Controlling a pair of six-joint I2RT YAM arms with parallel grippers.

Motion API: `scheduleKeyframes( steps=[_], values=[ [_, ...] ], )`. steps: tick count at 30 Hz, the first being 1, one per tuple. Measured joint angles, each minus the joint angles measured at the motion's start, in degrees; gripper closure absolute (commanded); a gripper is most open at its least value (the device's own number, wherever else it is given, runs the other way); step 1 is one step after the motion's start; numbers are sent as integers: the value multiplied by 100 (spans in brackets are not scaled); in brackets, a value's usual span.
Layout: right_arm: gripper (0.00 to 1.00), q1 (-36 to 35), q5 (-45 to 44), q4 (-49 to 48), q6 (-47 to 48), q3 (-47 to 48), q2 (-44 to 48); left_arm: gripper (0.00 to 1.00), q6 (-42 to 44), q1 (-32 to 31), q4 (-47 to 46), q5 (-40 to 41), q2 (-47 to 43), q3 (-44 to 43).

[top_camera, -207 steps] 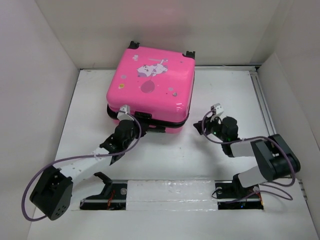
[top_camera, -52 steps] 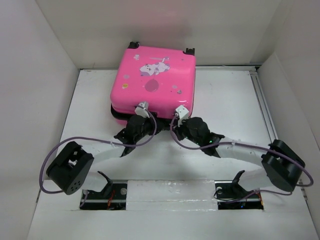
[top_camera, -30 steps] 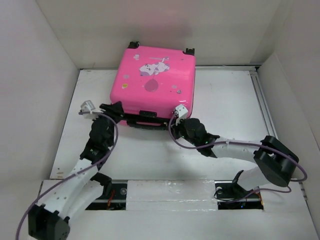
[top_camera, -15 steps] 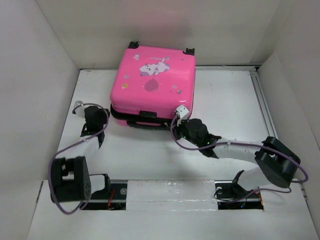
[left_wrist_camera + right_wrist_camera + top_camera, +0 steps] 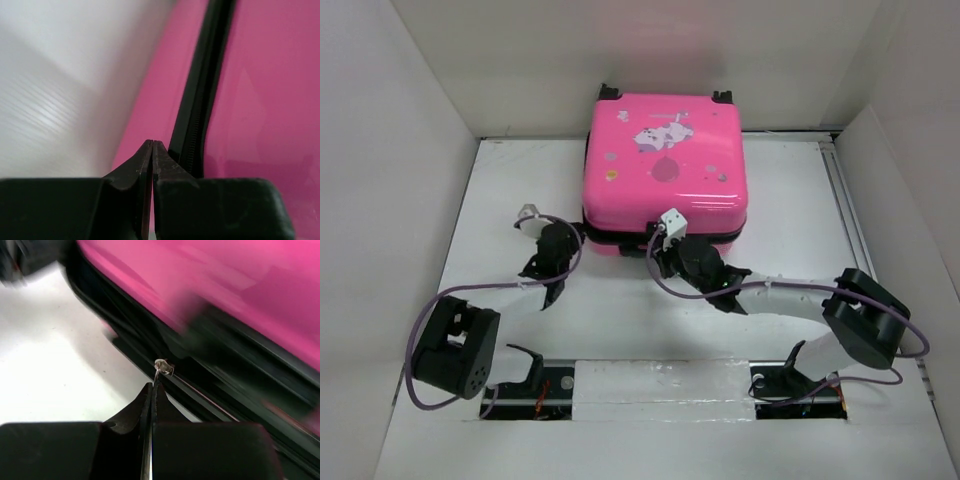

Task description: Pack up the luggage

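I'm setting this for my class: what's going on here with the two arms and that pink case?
Two robot arms are working on a closed pink suitcase lying flat on the table. The right gripper is shut at the case's near edge, apparently pinching the small metal zipper pull. The left gripper is shut too, holding nothing, its tips beside the black zipper seam at the near left corner.

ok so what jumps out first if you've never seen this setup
The hot-pink suitcase with its cartoon print, lying flat at the back middle of the white table, grabs the eye first. Next, both arms reach in to its near edge. The right gripper is pinched on a small silver zipper pull along the black seam, while the left gripper sits shut by the near left corner with nothing seen in it.
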State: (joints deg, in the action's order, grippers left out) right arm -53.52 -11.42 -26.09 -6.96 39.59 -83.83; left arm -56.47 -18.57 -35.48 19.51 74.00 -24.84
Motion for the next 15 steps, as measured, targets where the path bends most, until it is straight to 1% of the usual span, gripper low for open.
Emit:
scheduleKeyframes(
  steps=[2, 5, 8, 12, 15],
  values=[
    [100, -98, -76, 85, 33, 160, -114, 100, -170, -470, -214, -192, -13, 140],
    [100, -323, -83, 284, 118, 361, -203, 100, -369, -914, -330, -896, -105, 323],
    [100, -498, 90, 479, 181, 461, -205, 100, -400, -1056, -201, -1539, -350, 494],
    [100, -529, 173, 573, 247, 492, -203, 100, -376, -1078, 192, -2033, -780, 603],
    [100, -577, 162, 684, 286, 616, -273, 99, -382, -1274, 361, -2433, -846, 638]
  ],
)
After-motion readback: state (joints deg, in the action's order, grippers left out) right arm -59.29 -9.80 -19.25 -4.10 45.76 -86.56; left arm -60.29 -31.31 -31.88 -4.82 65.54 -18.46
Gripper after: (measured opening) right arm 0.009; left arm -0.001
